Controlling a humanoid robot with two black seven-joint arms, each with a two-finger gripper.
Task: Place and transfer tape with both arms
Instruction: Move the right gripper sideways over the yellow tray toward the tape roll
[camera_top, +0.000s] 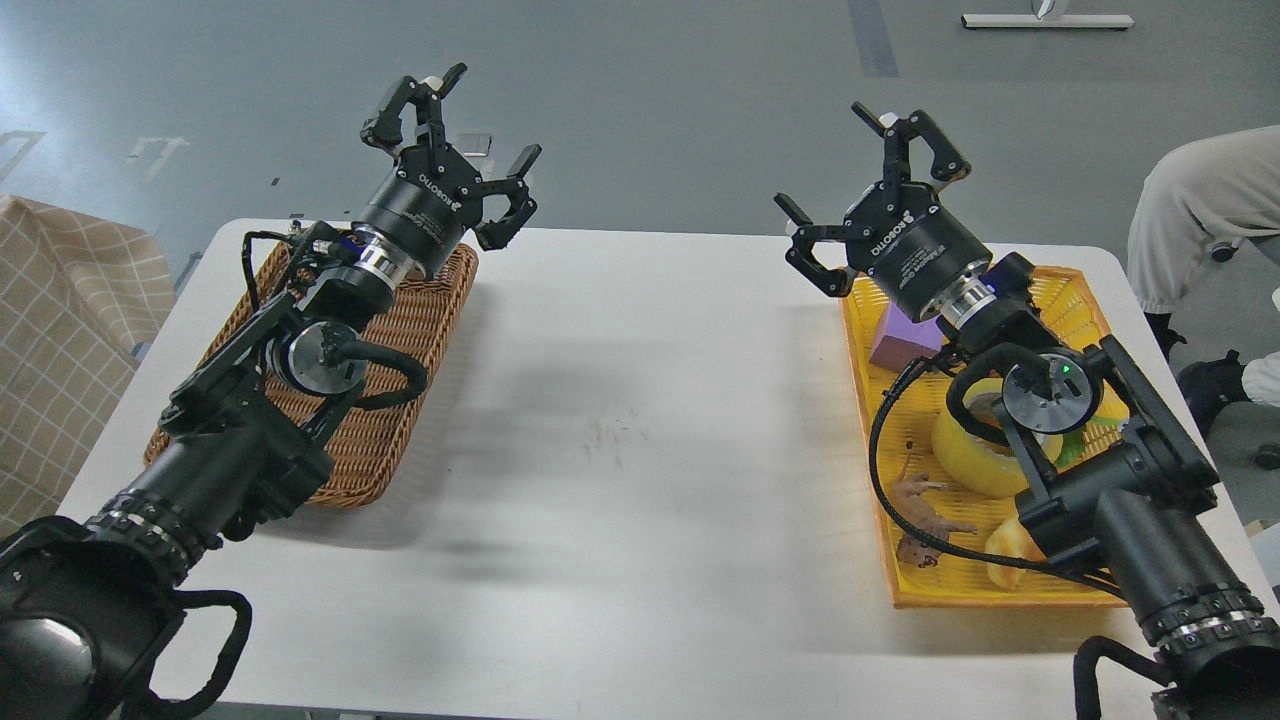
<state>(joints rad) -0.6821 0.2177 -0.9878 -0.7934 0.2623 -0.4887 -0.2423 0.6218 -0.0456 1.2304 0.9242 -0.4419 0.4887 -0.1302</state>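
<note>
The tape (968, 452), a wide yellowish translucent roll, lies in the yellow tray (1000, 590) on the right, partly hidden behind my right arm's wrist. My right gripper (862, 190) is open and empty, held in the air above the tray's far left corner, well above the tape. My left gripper (455, 140) is open and empty, held in the air above the far end of the brown wicker basket (390, 400) on the left.
The yellow tray also holds a purple block (900, 340), a brown toy figure (925, 510), a golden croissant (1005, 550) and something green (1075, 445). The white table (620, 450) lies between basket and tray. A seated person (1210, 210) is at the far right.
</note>
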